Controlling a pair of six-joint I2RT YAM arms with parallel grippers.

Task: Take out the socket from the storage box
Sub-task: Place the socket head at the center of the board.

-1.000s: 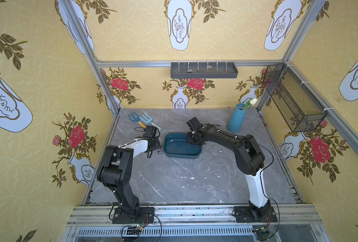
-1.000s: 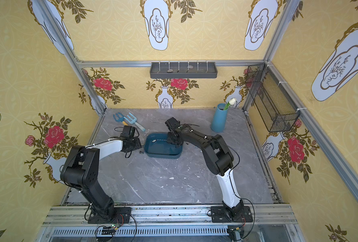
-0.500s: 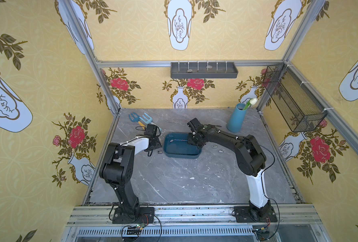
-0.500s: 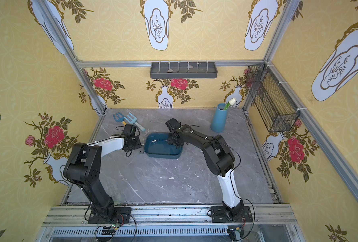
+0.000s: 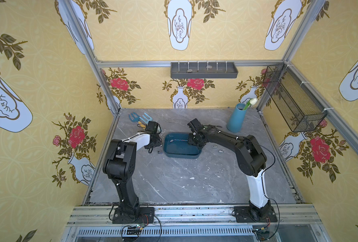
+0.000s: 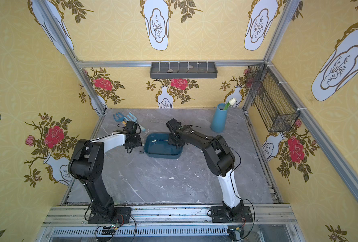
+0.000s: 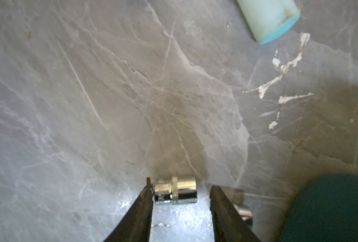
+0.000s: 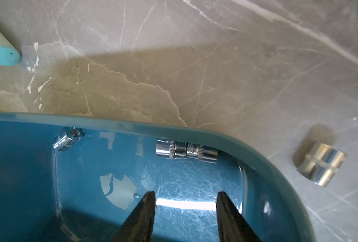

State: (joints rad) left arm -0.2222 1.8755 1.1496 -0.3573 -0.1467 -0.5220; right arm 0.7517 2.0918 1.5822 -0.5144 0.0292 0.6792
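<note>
The dark teal storage box [image 5: 181, 156] [image 6: 162, 156] sits mid-table. Inside it, along the far wall, lie three chrome sockets [image 8: 186, 152], two of them end to end; a top view shows one as a glint [image 5: 171, 140]. My right gripper [image 8: 185, 192] [image 5: 195, 141] hangs open over the box floor, with nothing between its fingers. My left gripper [image 7: 180, 183] [image 5: 155, 144] is down at the table just left of the box [image 7: 331, 209]. It is open around another socket [image 7: 175, 190] lying on the marble: one finger touches it, the other stands apart.
A wide chrome socket [image 8: 319, 163] and others [image 5: 217, 148] lie on the marble right of the box. Blue garden tools [image 5: 139, 119] lie back left, one handle end [image 7: 268, 18] near my left gripper. A blue vase with a tulip [image 5: 235, 118] stands back right. A grey tray [image 5: 203, 70] and mesh basket [image 5: 293, 98] hang on the walls.
The left arm's elbow has shifted a little toward the back and its jaws have narrowed slightly. The right arm stays where it was.
</note>
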